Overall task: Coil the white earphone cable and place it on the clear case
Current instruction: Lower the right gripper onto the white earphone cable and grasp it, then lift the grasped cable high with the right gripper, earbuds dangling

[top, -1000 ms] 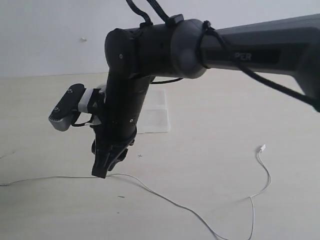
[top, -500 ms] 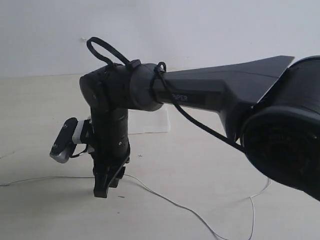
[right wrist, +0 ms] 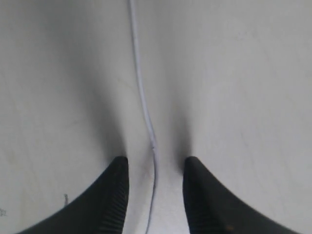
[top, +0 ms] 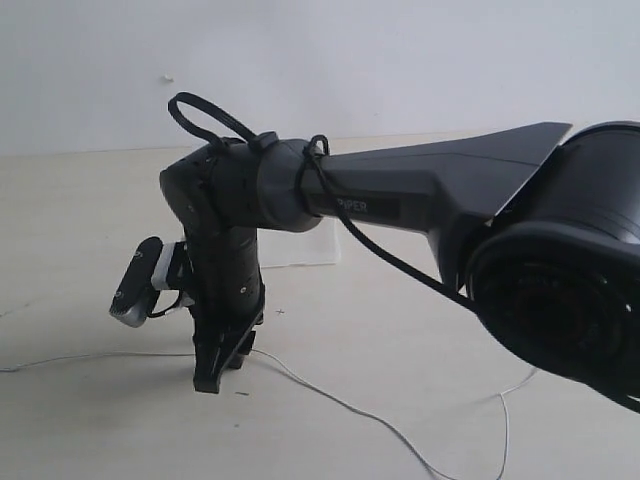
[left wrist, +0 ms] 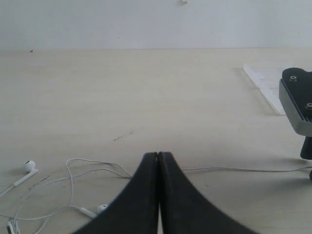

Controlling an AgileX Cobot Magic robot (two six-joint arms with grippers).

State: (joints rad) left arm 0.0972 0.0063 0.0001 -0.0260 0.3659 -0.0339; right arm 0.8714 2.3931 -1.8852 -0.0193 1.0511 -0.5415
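Observation:
The white earphone cable [top: 330, 400] lies along the table's front as a thin wire. My right gripper [top: 208, 382] has reached across to the left and points straight down onto it. The right wrist view has the cable [right wrist: 142, 97] running between the open fingers of the right gripper [right wrist: 156, 161], which stand either side of it at the table. My left gripper [left wrist: 158, 155] is shut and empty, with the cable [left wrist: 229, 169] and two earbuds [left wrist: 29, 165] behind it. The clear case [top: 300, 252] lies mostly hidden behind the right arm; its edge [left wrist: 265, 90] shows in the left wrist view.
The right arm's thick black forearm [top: 430, 190] fills the right half of the exterior view and hides the table behind it. Its wrist camera [top: 135, 285] juts out to the left, also seen as the grey block [left wrist: 297, 105]. A pale wall bounds the table at the back.
The right arm has swung left and down over the last second, bringing its open fingers to the table astride the cable. The cable itself has not shifted.

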